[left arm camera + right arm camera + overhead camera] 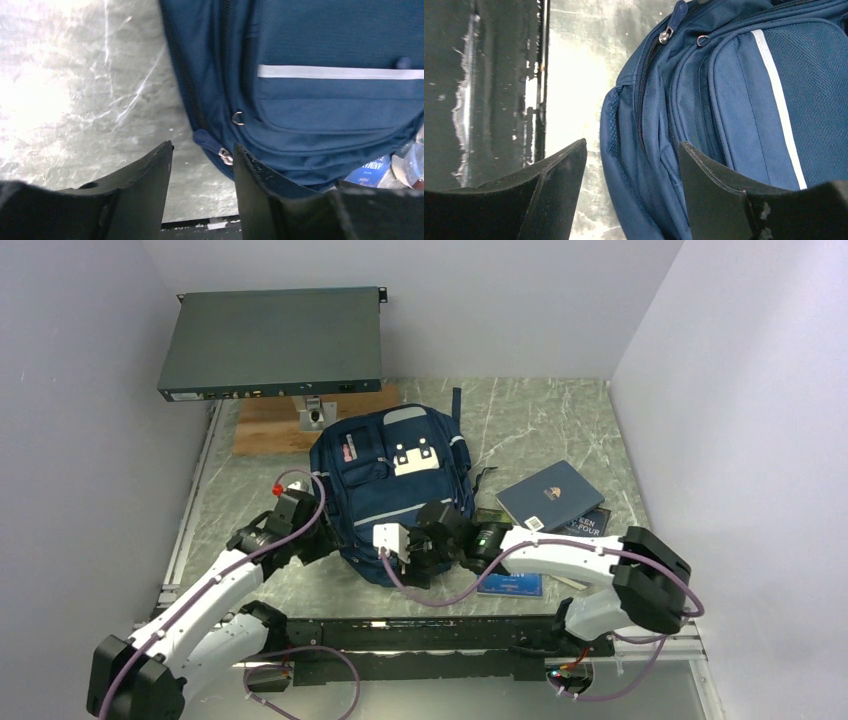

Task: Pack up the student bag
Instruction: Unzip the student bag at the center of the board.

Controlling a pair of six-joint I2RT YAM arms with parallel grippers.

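The student bag (395,490) lies flat in the middle of the table, front pocket up, navy with grey stripes and a white patch. My left gripper (322,540) is at its lower left corner. In the left wrist view this gripper (202,150) is open over bare table, and a metal zipper pull (226,156) sits just beside the right finger (255,175). My right gripper (420,548) is at the bag's near edge. Seen from the right wrist, that gripper (631,145) is open, the bag's zippered side seam (644,125) lies between its fingers, and its left finger stands apart from the fabric.
A dark blue book (549,495) and other books (510,583) lie right of the bag. A grey flat equipment box (272,343) on a stand over a wooden board (270,425) is at the back left. A black rail (420,625) runs along the near edge.
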